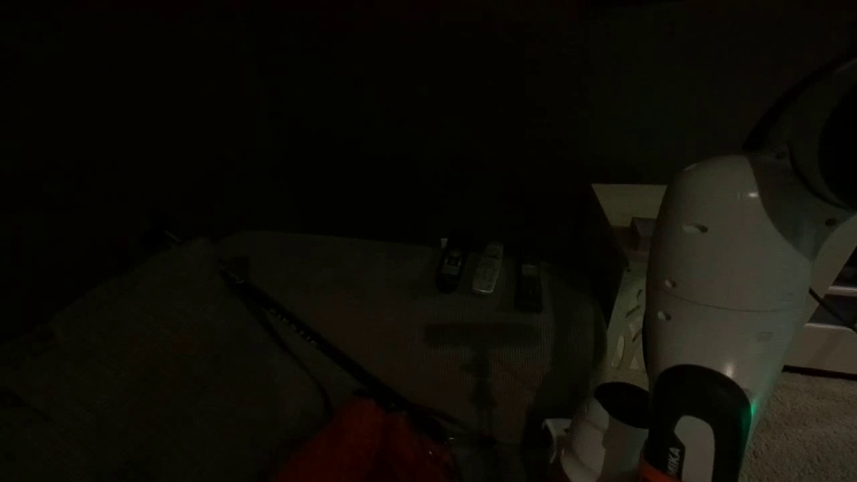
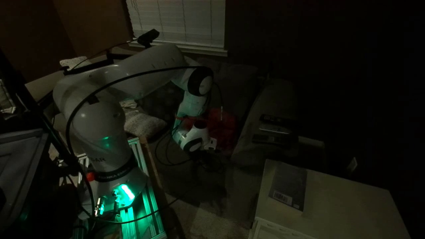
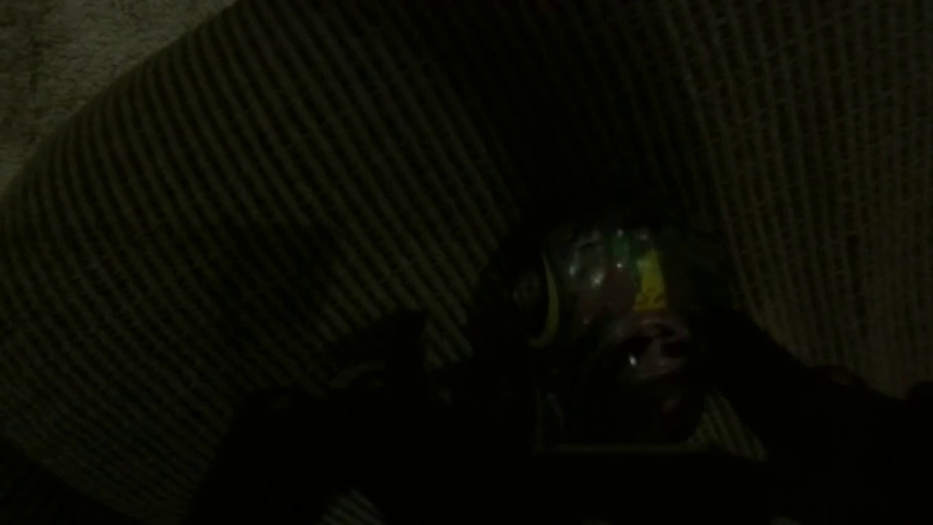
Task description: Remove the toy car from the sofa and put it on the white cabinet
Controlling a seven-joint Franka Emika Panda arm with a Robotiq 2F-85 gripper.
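The pictures are very dark. The toy car (image 3: pixel 616 292), dark with a yellow patch, glossy spots and a yellow-rimmed wheel, rests on the ribbed sofa fabric (image 3: pixel 291 168) in the wrist view. My gripper (image 3: pixel 572 321) is open around the car. A strip of fabric shows between the left finger and the car; the right finger is close beside it, contact unclear. In an exterior view my gripper (image 2: pixel 212 162) is low over the sofa (image 2: pixel 270 96), and the car is lost in the dark. The white cabinet (image 2: pixel 348 202) stands to the right, partly behind the arm in an exterior view (image 1: pixel 616 194).
Several remotes (image 1: pixel 487 269) lie on the sofa's armrest. A red cloth or bag (image 2: pixel 227 127) is beside my wrist, with a long black strap or rod (image 1: pixel 308 335) running to it. A dark flat packet (image 2: pixel 289 186) lies on the cabinet top. A patterned cushion (image 2: pixel 142 122) is behind the arm.
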